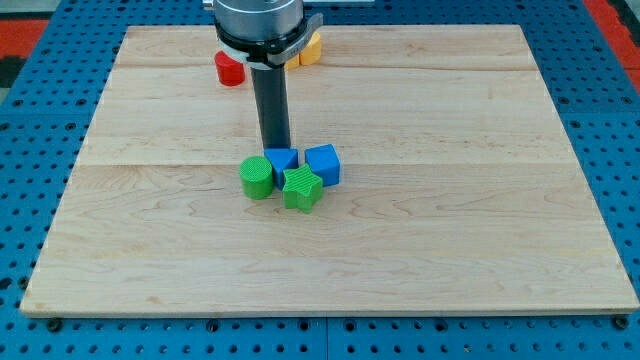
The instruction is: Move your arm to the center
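My dark rod comes down from the view's top centre; my tip [276, 147] rests on the wooden board [450, 230] just above a small blue block [282, 160], touching or nearly touching it. A blue cube [323, 164] sits right of that block. A green cylinder [256, 177] lies to the lower left of my tip. A green star-shaped block [301, 188] lies just below the blue blocks. These blocks form a tight cluster slightly left of the board's middle.
A red block [229, 68] lies near the board's top edge, left of the rod. An orange block [311, 47] and a bit of a yellow one [294, 58] show beside the arm's head at the top. Blue perforated table surrounds the board.
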`<action>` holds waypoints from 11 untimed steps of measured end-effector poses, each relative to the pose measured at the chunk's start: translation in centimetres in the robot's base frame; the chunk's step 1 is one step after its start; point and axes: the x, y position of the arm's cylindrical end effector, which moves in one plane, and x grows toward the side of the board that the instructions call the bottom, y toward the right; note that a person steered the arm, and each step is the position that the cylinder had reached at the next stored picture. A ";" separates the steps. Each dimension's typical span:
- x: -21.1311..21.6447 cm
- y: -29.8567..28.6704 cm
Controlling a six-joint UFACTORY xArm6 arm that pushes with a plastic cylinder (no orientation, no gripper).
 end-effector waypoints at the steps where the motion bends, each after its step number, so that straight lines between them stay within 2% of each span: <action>1: 0.0 0.0; 8: -1.6 0.0; 9: -4.6 3.0; 10: -4.0 11.6; 11: 3.2 15.6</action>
